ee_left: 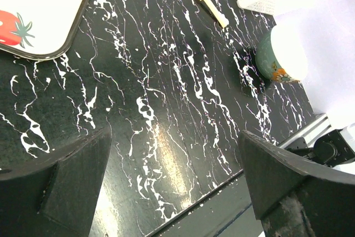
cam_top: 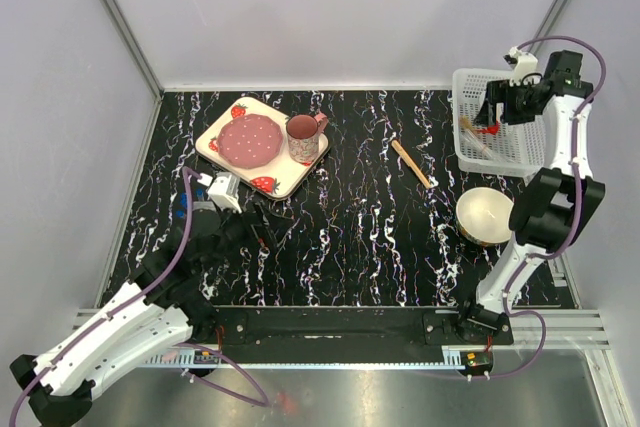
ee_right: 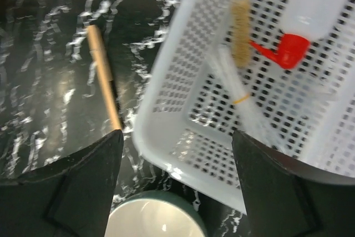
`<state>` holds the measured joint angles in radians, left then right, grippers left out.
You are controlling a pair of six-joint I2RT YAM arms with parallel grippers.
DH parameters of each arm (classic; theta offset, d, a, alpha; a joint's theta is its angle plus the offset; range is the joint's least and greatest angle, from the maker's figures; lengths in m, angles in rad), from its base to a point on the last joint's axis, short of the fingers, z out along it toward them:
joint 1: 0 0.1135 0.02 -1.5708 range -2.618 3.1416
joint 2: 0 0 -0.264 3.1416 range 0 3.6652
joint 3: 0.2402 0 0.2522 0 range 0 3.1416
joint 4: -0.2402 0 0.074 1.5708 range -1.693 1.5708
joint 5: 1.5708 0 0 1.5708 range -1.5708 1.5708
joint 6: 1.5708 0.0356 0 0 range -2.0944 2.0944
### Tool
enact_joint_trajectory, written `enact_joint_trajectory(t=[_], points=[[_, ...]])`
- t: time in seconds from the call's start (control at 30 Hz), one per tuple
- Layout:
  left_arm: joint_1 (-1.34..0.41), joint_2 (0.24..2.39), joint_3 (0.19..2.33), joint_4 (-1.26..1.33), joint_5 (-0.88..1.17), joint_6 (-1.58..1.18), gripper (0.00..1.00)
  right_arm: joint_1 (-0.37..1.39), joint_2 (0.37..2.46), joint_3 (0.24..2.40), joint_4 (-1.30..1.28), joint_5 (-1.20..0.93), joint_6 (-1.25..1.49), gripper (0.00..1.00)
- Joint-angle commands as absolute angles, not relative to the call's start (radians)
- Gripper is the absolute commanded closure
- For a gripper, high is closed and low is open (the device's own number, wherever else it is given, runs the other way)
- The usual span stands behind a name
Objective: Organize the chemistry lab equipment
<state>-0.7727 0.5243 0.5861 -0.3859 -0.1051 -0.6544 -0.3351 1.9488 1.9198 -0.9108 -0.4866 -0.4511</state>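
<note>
While the right gripper (ee_right: 175, 142) was held spread above the basket (ee_right: 177, 81), bottle (ee_right: 324, 4) seen just ahead of it, left gripper (ee_left: 175, 137) spread too, nothing gripped.

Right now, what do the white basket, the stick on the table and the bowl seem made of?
The white basket: likely moulded plastic, matte, judging by its uniform perforated grid walls. The stick: apparently bare wood, pale tan and matte. The bowl: probably glazed ceramic, glossy cream inside, green outside.
</note>
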Motion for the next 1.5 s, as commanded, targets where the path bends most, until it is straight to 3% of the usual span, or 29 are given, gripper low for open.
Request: enact_joint_trajectory(t=[0.0, 0.13, 0.4, 0.77, 1.0, 1.47], points=[[-0.767, 0.517, 0.649, -0.396, -0.146, -0.626, 0.01, -0.334, 1.827, 1.867, -0.905, -0.753, -0.424, 0.15], [-0.767, 0.514, 0.667, -0.414, -0.158, -0.62, 0.01, -0.316, 1.821, 1.835, -0.907, -0.853, -0.394, 0.15], [-0.767, 0.519, 0.684, -0.428, -0.169, -0.612, 0.01, -0.189, 1.885, 1.787, -0.953, -0.824, -0.413, 0.15], [-0.765, 0.545, 0.693, -0.428, -0.17, -0.609, 0.01, -0.014, 2.081, 1.805, -0.936, -0.471, -0.414, 0.16], [-0.764, 0.548, 0.684, -0.43, -0.175, -0.612, 0.01, 0.044, 2.18, 1.842, -0.922, -0.318, -0.422, 0.22], [-0.762, 0.546, 0.678, -0.426, -0.173, -0.614, 0.01, 0.087, 2.261, 1.836, -0.902, -0.267, -0.416, 0.44]])
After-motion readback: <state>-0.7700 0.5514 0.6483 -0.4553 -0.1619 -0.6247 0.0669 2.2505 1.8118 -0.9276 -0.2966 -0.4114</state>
